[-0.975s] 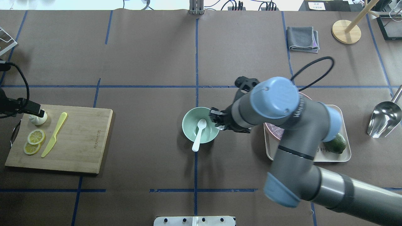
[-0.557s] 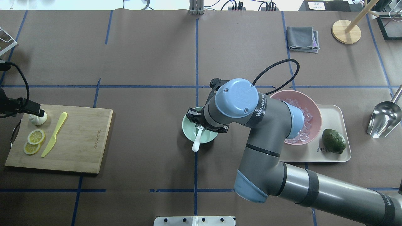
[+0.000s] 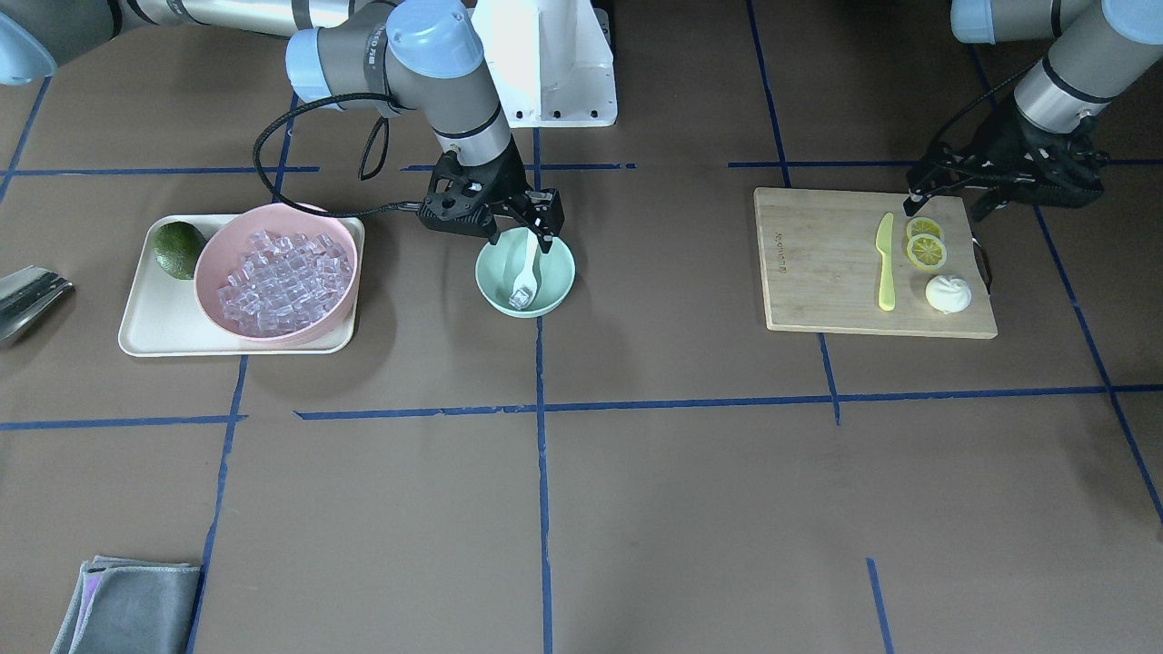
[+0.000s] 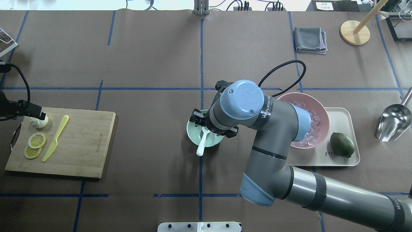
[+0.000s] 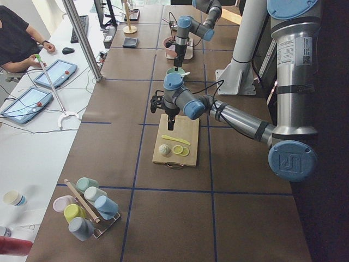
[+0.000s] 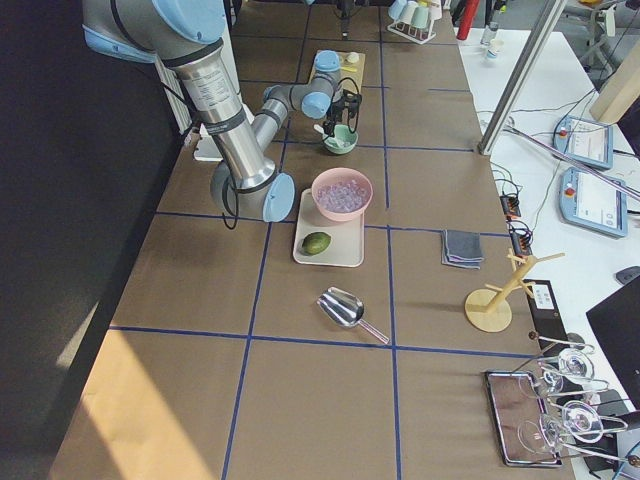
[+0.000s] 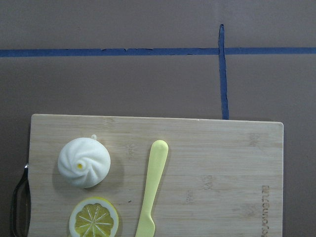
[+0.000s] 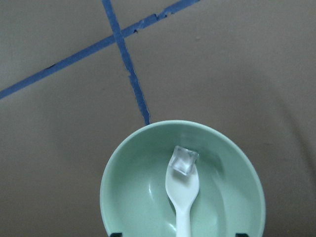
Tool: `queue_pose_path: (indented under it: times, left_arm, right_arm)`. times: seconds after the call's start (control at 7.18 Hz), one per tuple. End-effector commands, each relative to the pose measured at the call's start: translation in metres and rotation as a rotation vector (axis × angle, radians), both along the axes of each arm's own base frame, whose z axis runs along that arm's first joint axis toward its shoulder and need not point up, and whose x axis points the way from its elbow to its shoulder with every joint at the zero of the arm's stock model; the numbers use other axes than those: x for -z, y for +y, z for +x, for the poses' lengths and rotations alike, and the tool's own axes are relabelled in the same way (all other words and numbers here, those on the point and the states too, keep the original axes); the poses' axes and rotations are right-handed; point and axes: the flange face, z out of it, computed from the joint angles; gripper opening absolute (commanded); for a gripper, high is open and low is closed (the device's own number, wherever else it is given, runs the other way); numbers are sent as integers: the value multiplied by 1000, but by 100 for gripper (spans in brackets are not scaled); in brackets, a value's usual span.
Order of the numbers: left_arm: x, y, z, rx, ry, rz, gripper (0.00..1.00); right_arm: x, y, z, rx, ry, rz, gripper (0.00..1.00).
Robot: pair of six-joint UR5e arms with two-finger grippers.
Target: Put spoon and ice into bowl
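Observation:
The mint-green bowl [image 3: 495, 292] stands at the table's middle. It also shows in the overhead view [image 4: 190, 132] and the right wrist view [image 8: 129, 197]. The white spoon [image 3: 531, 259] leans in it, scoop down, handle over the rim [image 4: 201, 146]. One clear ice cube [image 8: 184, 160] lies on the spoon's scoop [image 8: 183, 190]; it also shows in the front view [image 3: 520, 297]. My right gripper [image 3: 523, 242] hangs open and empty just above the bowl. My left gripper [image 3: 945, 204] hovers over the cutting board's end, jaws spread, holding nothing.
A pink bowl [image 3: 211, 250] full of ice cubes and a dark green fruit [image 3: 177, 248] sit on a cream tray [image 3: 136, 338]. A cutting board [image 3: 818, 272] holds a yellow-green knife [image 3: 884, 263], lemon slices [image 3: 925, 242] and a white bun [image 3: 948, 292]. A metal scoop [image 4: 394, 120] lies far right.
My right arm swung left from the bowl's right rim to over the bowl, uncovering the pink bowl. Its jaws widened a lot. The left arm has not moved.

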Motion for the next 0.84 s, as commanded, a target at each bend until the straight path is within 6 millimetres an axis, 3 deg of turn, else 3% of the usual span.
queue_pose_path:
  times: [0.0, 0.14, 0.42, 0.56, 0.7]
  left_arm:
    - [-11, 6, -4, -17, -14, 1, 99]
    - [-20, 1, -17, -52, -30, 59, 99]
    - [-50, -5, -55, -76, -75, 108, 99]
    - [-76, -5, -79, -120, -67, 119, 99]
    - [-106, -14, -119, -123, -76, 148, 99]
  right_arm:
    - [-31, -29, 85, -5, -5, -77, 99]
    - [-56, -35, 132, 34, 3, -36, 100]
    - [-132, -29, 225, 101, 68, 33, 100]
    - [-167, -36, 272, 150, 90, 73, 100]
    - [-199, -42, 313, 192, 116, 121, 100]
